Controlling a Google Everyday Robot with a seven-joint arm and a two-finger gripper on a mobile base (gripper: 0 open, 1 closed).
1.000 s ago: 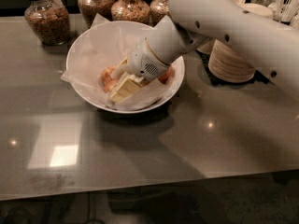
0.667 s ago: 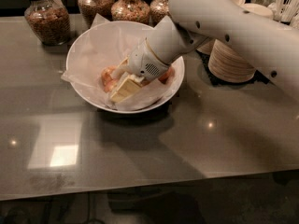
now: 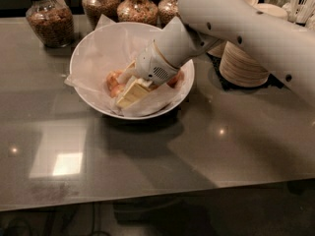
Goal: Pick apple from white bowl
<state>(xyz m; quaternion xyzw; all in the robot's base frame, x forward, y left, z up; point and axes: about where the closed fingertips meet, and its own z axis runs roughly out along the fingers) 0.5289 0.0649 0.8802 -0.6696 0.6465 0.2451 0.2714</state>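
Note:
The white bowl (image 3: 86, 53) stands on the grey table, lined with crinkled white paper. Orange-red apples lie in its bottom: one (image 3: 113, 81) at the left and another (image 3: 176, 79) partly hidden behind the arm. My gripper (image 3: 124, 88) reaches down into the bowl from the right, its tip right beside the left apple and touching or nearly touching it. The white arm (image 3: 236, 23) crosses the bowl's right side and hides part of its inside.
Glass jars of grains and snacks (image 3: 48, 18) stand along the back edge behind the bowl. A stack of tan paper bowls (image 3: 243, 65) sits to the right, under the arm. The table's front edge (image 3: 147, 200) runs across the bottom.

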